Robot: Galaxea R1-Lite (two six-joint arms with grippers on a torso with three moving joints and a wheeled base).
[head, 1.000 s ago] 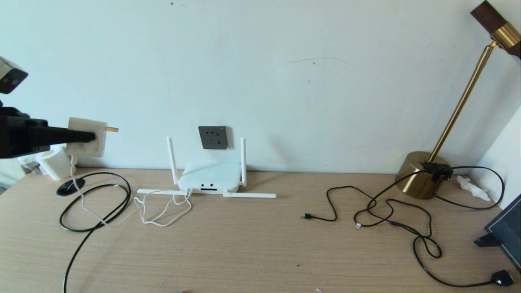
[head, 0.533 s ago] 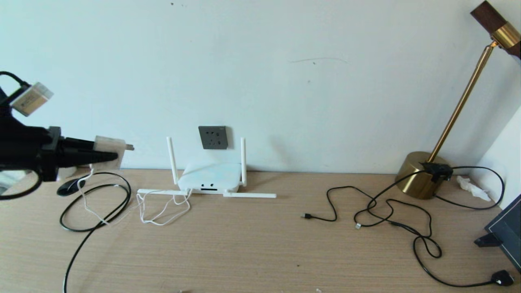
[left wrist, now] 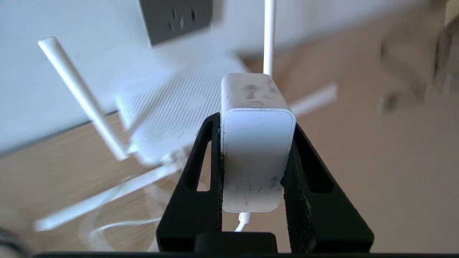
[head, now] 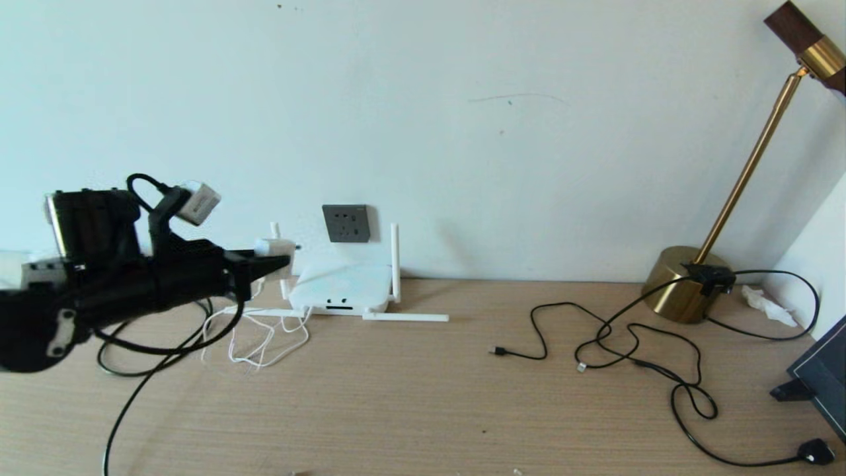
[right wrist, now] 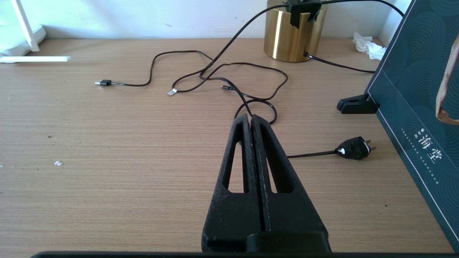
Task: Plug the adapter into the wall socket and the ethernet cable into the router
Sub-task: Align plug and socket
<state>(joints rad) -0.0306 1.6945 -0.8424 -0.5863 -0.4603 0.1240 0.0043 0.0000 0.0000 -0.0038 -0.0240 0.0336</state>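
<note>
My left gripper (head: 276, 251) is shut on the white cube adapter (head: 271, 248), held in the air just left of the router (head: 340, 287) beside its left upright antenna. In the left wrist view the adapter (left wrist: 256, 143) sits clamped between both black fingers, and its thin white cord (head: 258, 340) hangs down to the table. The dark grey wall socket (head: 346, 223) is on the wall above the router, up and to the right of the adapter. The ethernet cable's clear connector (head: 581, 367) lies on the table at right. My right gripper (right wrist: 250, 117) is shut and empty, low over the table.
A gold lamp base (head: 681, 284) stands at the back right with black cables trailing from it. A thin cable with a small black plug (head: 499, 352), a black mains plug (head: 814, 452) and a dark green box (head: 823, 380) lie at right. A black cable loop (head: 152, 347) lies at left.
My left arm has swung right and lower with the adapter, from the far left edge to beside the router's left antenna. The white cord has been dragged along. The right arm is still.
</note>
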